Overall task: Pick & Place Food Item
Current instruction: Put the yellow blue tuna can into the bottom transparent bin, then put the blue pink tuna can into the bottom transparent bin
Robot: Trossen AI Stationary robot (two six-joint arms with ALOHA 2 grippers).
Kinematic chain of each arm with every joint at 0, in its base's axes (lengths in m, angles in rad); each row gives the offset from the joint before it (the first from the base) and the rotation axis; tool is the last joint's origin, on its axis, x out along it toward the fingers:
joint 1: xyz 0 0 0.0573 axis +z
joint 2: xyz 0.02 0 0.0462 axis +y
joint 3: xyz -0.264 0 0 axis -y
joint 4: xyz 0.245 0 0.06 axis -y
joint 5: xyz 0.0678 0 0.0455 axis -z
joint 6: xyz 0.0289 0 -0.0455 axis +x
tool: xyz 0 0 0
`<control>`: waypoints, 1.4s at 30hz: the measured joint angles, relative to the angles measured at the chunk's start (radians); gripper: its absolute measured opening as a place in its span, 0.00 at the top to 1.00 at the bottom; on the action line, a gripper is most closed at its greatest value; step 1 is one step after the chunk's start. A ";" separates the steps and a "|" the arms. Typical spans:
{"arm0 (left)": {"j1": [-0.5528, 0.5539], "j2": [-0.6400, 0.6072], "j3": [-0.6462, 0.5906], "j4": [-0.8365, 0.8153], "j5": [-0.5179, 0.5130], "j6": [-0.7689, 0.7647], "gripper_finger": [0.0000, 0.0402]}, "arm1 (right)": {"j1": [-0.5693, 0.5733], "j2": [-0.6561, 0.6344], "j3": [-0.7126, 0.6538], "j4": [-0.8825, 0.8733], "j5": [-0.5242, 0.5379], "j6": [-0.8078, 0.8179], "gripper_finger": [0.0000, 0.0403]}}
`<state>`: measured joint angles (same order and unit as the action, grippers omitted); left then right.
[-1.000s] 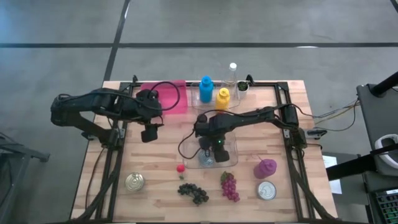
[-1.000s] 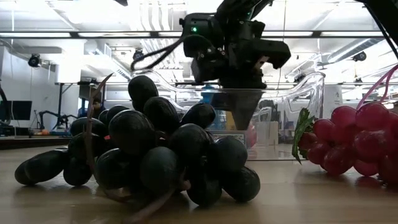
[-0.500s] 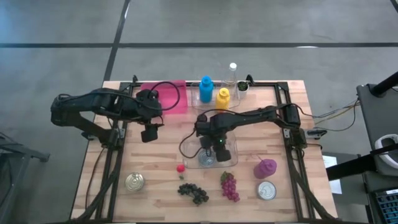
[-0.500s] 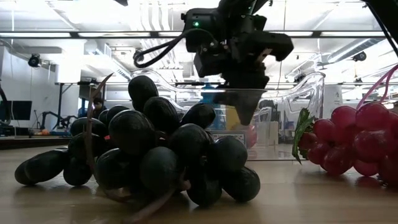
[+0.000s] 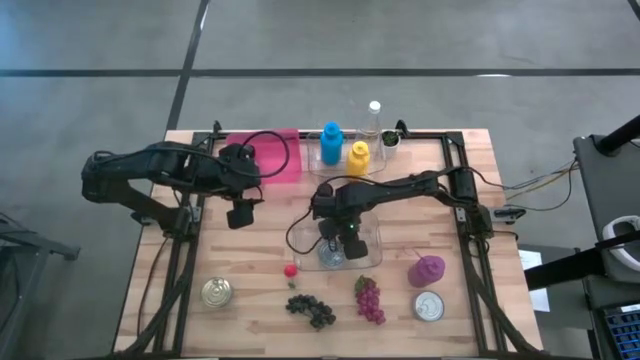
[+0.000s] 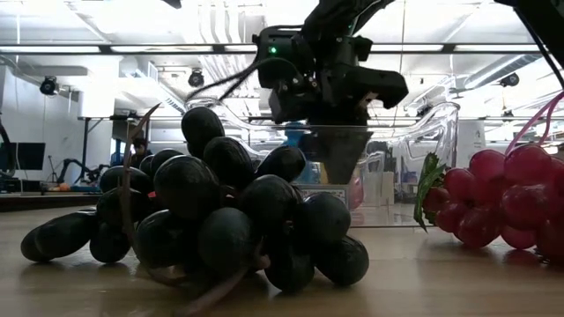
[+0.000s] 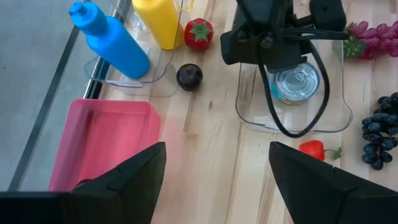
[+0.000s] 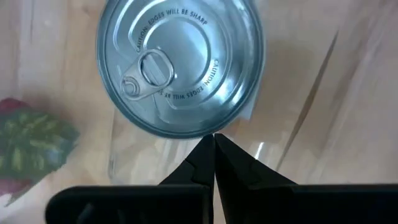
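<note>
Right gripper (image 8: 213,146) hangs above the clear container (image 5: 372,252) with its fingers pressed together and nothing between them; against the earlier views it has only swayed slightly over the same spot. The can (image 8: 180,65) stands free inside the container, directly below the fingertips, so placement of this item appears finished and the arm seems ready to withdraw. Left gripper (image 5: 240,214) waits, jaws parted and empty, near the pink tray (image 5: 282,155). Around the container lie a strawberry (image 5: 291,270), dark grapes (image 5: 311,309) and red grapes (image 5: 369,299) on the table (image 5: 250,280). The container's walls flank the fingers closely; a straight upward retreat looks safest.
</note>
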<state>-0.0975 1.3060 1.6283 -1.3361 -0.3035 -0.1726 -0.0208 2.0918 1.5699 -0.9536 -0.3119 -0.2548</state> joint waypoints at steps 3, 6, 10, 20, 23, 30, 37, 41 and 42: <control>0.000 0.000 0.000 0.000 0.000 0.000 0.27 | 0.001 -0.001 0.011 0.024 -0.003 -0.018 0.98; 0.000 0.000 0.000 0.000 0.000 0.000 0.28 | 0.001 -0.002 0.012 0.038 -0.003 -0.041 0.98; 0.000 0.000 0.000 0.000 0.000 0.000 0.28 | 0.001 -0.002 0.012 0.053 -0.003 -0.056 0.98; 0.000 0.000 0.000 0.000 0.000 -0.001 0.28 | -0.006 -0.068 0.012 -0.008 0.134 -0.013 0.98; 0.000 0.000 0.000 0.000 0.000 -0.003 0.28 | -0.017 -0.131 0.012 -0.023 0.147 0.038 0.98; 0.000 0.000 0.000 0.009 0.000 -0.011 0.27 | -0.019 -0.318 0.011 -0.035 0.249 0.162 0.98; 0.000 0.000 0.000 0.011 0.001 -0.038 0.28 | -0.019 -0.487 0.003 -0.037 0.338 0.232 0.98; 0.000 0.000 0.000 0.016 0.011 -0.099 0.28 | -0.019 -0.563 -0.011 -0.036 0.347 0.235 0.98; 0.000 0.000 0.000 0.016 0.011 -0.105 0.28 | -0.019 -0.581 -0.016 -0.037 0.347 0.241 0.98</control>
<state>-0.0971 1.3060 1.6283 -1.3205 -0.2920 -0.2772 -0.0402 1.5107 1.5537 -0.9904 0.0349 -0.0140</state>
